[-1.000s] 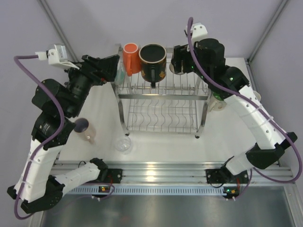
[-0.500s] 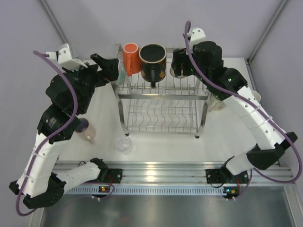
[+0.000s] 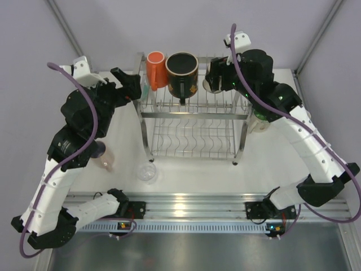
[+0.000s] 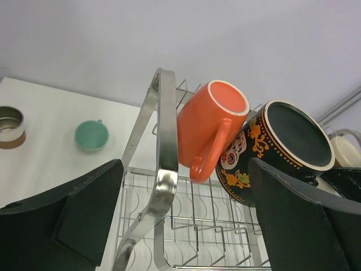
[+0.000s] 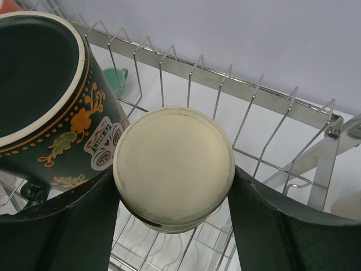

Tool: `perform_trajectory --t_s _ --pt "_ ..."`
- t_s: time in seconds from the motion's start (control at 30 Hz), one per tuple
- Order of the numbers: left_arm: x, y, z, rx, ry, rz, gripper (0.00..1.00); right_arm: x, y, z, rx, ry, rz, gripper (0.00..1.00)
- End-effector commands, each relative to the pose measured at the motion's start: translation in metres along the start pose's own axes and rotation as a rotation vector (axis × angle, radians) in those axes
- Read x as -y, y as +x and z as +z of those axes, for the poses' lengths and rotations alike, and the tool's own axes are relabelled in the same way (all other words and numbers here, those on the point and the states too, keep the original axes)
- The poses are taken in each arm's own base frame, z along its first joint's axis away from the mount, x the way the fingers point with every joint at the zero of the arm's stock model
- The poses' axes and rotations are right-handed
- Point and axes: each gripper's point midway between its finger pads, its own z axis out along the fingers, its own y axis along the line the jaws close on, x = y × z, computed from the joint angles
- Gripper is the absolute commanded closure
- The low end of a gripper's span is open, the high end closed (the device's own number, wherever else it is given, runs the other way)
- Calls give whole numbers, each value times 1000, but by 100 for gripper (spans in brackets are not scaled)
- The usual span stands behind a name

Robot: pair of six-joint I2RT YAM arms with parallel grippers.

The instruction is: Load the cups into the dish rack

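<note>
Tabletop (image 3: pixel 197 169) bears a clear cup (image 3: pixel 147 172) visible only from overhead.

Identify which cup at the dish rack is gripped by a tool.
The cream cup, clamped in the right tool; the orange mug and the black patterned mug sit on the rack with no tool touching them.

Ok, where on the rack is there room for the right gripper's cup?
Top tier: bare from the black patterned mug to the rack's right end, below the held cream cup. Lower tier: looks bare throughout. Crowded at the left end, orange mug beside the black one.
</note>
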Motion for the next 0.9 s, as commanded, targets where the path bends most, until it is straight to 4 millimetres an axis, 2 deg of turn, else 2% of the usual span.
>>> perform_trajectory --t_s 0.0,0.1,0.23,0.43,0.6,0.7,0.73,0.87 --pt "-5 -7 -7 20 -13 1 2 -7 -21 -3 79 -46 53 32" --pt "-5 -7 -7 20 -13 1 2 -10 -19 2 70 -58 54 31" --pt "-6 -8 -7 21 -15 3 2 -3 -22 0 78 -19 52 24" --pt "-10 -2 -4 10 -36 22 2 0 -40 -9 123 -14 37 11" --pt "-11 -3 -4 14 -43 28 2 -3 -48 -14 139 -42 32 9" --pt "-10 -1 -2 5 -42 43 2 -1 -63 -22 165 -49 38 9" --pt "-8 -1 -2 1 -34 48 2 1 -73 -31 185 -47 39 9" --pt "4 0 -4 -22 43 76 2 15 -90 -53 225 -18 54 11"
